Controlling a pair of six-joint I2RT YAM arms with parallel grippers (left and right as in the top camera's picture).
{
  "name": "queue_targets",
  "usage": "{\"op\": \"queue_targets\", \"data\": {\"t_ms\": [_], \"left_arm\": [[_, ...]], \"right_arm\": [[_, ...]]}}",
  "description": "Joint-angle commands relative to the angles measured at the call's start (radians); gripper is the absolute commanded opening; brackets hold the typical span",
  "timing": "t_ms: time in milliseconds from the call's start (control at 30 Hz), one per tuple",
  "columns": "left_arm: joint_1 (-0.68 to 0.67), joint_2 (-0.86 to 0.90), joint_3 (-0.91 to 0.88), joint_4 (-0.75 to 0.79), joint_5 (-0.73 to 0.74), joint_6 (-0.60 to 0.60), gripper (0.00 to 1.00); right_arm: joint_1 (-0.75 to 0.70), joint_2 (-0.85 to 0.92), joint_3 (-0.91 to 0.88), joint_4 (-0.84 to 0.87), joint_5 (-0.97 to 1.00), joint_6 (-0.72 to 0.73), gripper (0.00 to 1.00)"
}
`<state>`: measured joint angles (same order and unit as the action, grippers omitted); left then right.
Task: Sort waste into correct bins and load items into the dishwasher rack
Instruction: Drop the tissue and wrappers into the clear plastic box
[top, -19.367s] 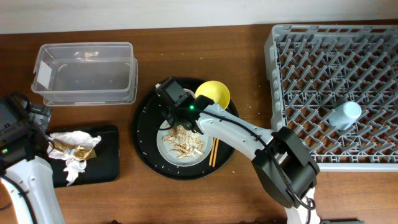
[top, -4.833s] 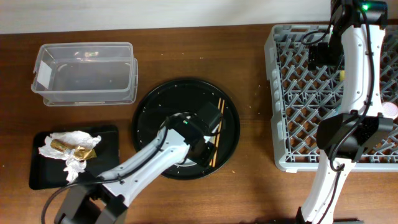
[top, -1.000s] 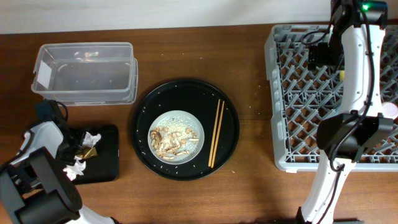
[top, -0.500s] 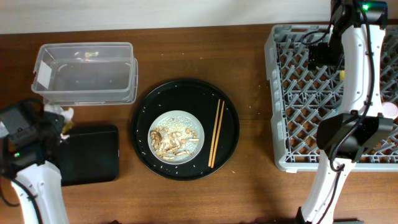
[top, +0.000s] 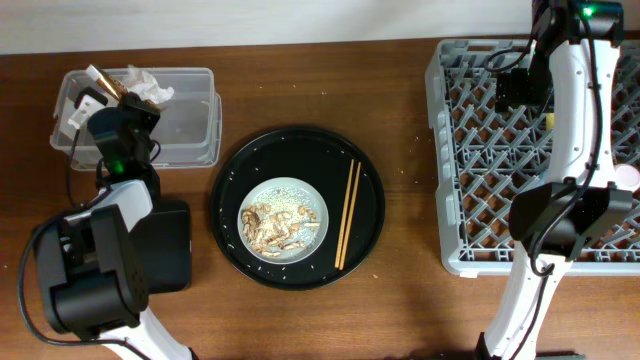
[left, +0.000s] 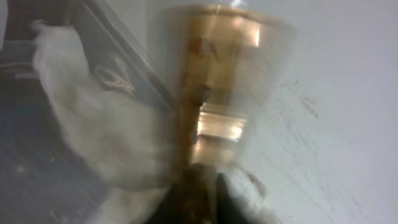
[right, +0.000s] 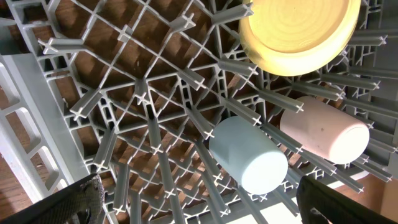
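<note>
Overhead: 1 clear tub (top: 140, 135), 1 shallow black tray (top: 170, 250), 1 round black tray (top: 297, 150), 1 grey plate (top: 310, 195) carrying the food scraps (top: 275, 225), 1 pair of chopsticks (top: 347, 215), 1 dishwasher rack (top: 480, 150), all on the bench (top: 400, 300). From the round tray, the tub is at 10 o'clock, the shallow tray at 8 o'clock and the rack at 3 o'clock. The chopsticks lie on the round tray, at 3 o'clock of the plate. The left pincer (top: 115, 95) is over the tub's far part. 1 white napkin (top: 152, 85) and 1 gold wrapper (top: 125, 82) sit right at its tips, napkin at its 2 o'clock. The right pincer (top: 515, 88) hangs over the rack's far part.

Left wrist: heavy blur. The wrapper (left: 211, 106) stands up at 12 o'clock from the left pincer (left: 199, 199), and the napkin (left: 93, 143) is at its 10 o'clock. Both are at the fingertips; cannot tell whether they are clamped or loose.

Right wrist: inside the rack (right: 124, 93) are 1 yellow bowl (right: 298, 31), 1 light blue cup (right: 249, 155) and 1 pink cup (right: 323, 134). The cups stand upside down, touching. The right pincer (right: 199, 193) is wide apart with nothing in it; blue cup at its 1 o'clock, bowl farther off at 1 o'clock.
</note>
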<state>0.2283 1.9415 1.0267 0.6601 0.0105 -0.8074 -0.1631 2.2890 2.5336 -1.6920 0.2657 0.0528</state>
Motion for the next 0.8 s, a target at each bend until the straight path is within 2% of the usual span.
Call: {"op": "queue_targets", "data": {"t_ms": [0,33,133,167,200,233,333,400,467,500,533,567,633,700,733,767], "left_arm": [[-0.003,-0.004,0.024,0.057,0.038,0.008,0.59],[-0.003,-0.019,0.025,0.073,0.094,0.009,0.61],[-0.003,-0.132,0.033,0.019,0.082,0.087,0.63],[-0.003,-0.214,0.069,-0.109,0.072,0.150,0.73],[-0.003,-0.258,0.118,-0.234,0.072,0.225,0.92],[-0.003,-0.274,0.162,-0.317,0.072,0.260,0.99],[-0.003,-0.292,0.179,-0.387,0.087,0.260,0.99],[-0.003,-0.389,0.179,-0.500,0.234,0.260,0.99],[-0.003,-0.573,0.179,-0.855,0.485,0.260,0.99],[-0.003,-0.644,0.179,-1.016,0.533,0.260,0.99],[-0.006,-0.705,0.179,-1.160,0.591,0.293,0.99],[-0.031,-0.737,0.179,-1.236,0.668,0.399,0.98],[-0.135,-0.750,0.179,-1.327,0.662,0.462,0.95],[-0.406,-0.705,0.180,-1.354,0.503,0.462,0.95],[-0.547,-0.647,0.201,-1.360,0.339,0.462,0.95],[-0.608,-0.604,0.225,-1.379,0.248,0.461,0.95]], "right_arm": [[-0.002,-0.031,0.001,-0.002,0.016,0.011,0.98],[-0.002,-0.031,0.001,-0.002,0.016,0.011,0.98],[-0.002,-0.031,0.001,-0.002,0.016,0.011,0.98],[-0.002,-0.031,0.001,-0.002,0.016,0.011,0.98],[-0.002,-0.031,0.001,-0.002,0.016,0.011,0.98],[-0.002,-0.031,0.001,-0.002,0.016,0.011,0.99],[-0.002,-0.031,0.001,-0.002,0.016,0.011,0.98],[-0.002,-0.031,0.001,-0.002,0.016,0.011,0.98],[-0.002,-0.031,0.001,-0.002,0.016,0.011,0.98],[-0.002,-0.031,0.001,-0.002,0.016,0.011,0.98],[-0.002,-0.031,0.001,-0.002,0.016,0.011,0.98],[-0.002,-0.031,0.001,-0.002,0.016,0.011,0.98],[-0.002,-0.031,0.001,-0.002,0.016,0.011,0.98],[-0.002,-0.031,0.001,-0.002,0.016,0.011,0.98],[-0.002,-0.031,0.001,-0.002,0.016,0.011,0.98],[-0.002,-0.031,0.001,-0.002,0.016,0.011,0.98]]}}
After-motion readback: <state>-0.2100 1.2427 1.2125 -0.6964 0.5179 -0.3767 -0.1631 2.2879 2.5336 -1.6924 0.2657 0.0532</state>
